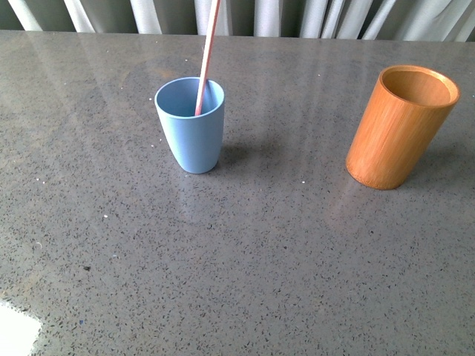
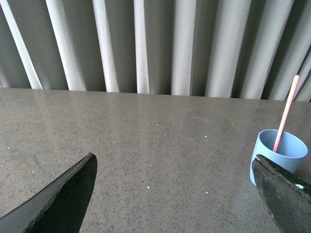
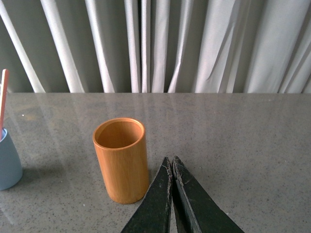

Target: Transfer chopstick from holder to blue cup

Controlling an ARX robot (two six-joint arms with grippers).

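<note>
The pinkish-red chopstick (image 1: 207, 55) stands leaning inside the light-blue cup (image 1: 191, 124) at the table's left centre, its top running out of the front view. The orange-brown holder (image 1: 399, 126) stands upright to the right with nothing showing inside it. Neither arm shows in the front view. In the left wrist view my left gripper (image 2: 175, 162) is open over bare table, with the blue cup (image 2: 277, 155) and chopstick (image 2: 285, 113) just beyond one fingertip. In the right wrist view my right gripper (image 3: 171, 159) is shut on nothing, close beside the holder (image 3: 122, 159); the blue cup (image 3: 8, 162) sits at the frame edge.
The grey speckled table (image 1: 245, 267) ends at a back edge in front of pale pleated curtains (image 2: 155, 46). A bright white patch (image 1: 15, 330) lies at the near left corner of the table.
</note>
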